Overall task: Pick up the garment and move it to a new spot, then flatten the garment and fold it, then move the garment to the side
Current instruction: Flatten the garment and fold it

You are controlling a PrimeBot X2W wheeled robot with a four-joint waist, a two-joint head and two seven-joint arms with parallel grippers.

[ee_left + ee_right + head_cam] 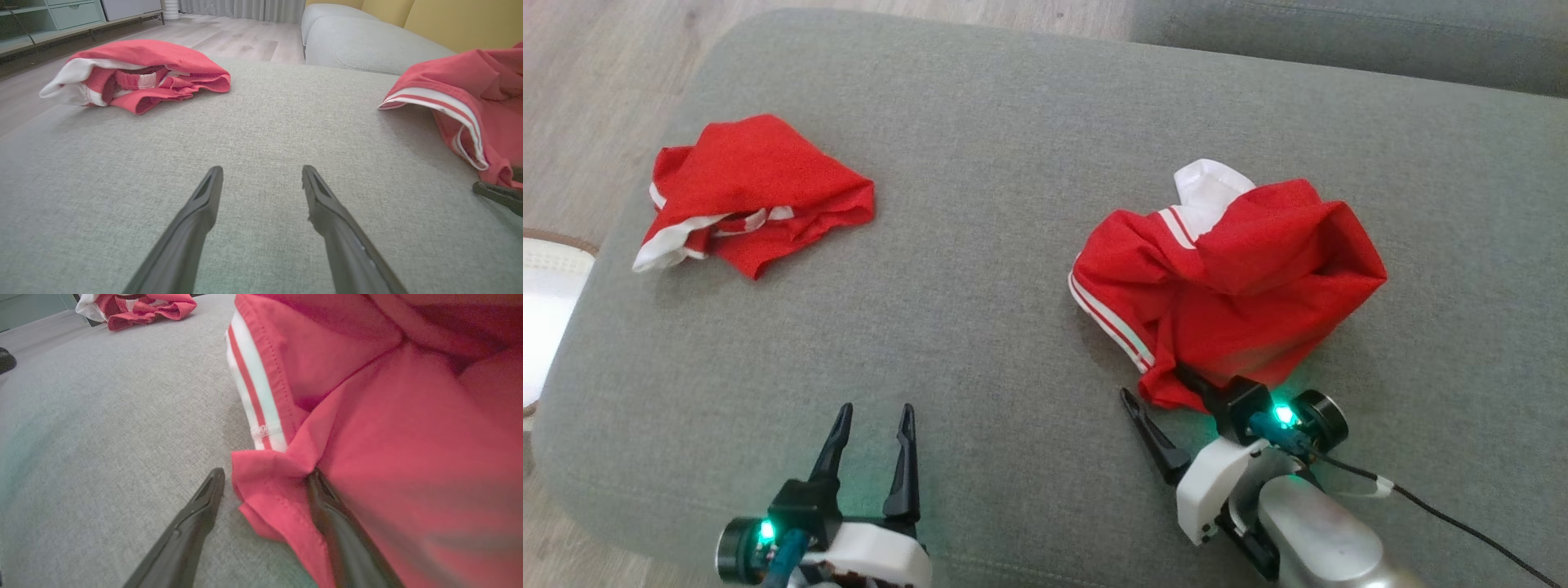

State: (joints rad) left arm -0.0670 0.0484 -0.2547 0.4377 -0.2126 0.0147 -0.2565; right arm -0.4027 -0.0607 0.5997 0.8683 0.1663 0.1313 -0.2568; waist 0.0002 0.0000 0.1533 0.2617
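Now the right claw (1156, 385) gapes wide, one finger tucked under the hem of the garment (1241, 278), gripping nothing; the left claw (876, 412) gapes empty. Crumpled red cloth, white-striped, heaped on the right side of the grey woven cushion (980, 122).

**Surface and material listing**

Ottoman cushion (980, 269) is showing coarse, matt grey woven cloth. Right red garment (1241, 278) and left red garment (752, 192) are showing thin, smooth cloth with white stitched trim. Left gripper fingers (833, 449) are looking matt black plastic. Right forearm (1315, 531) is gleaming glossy silver.
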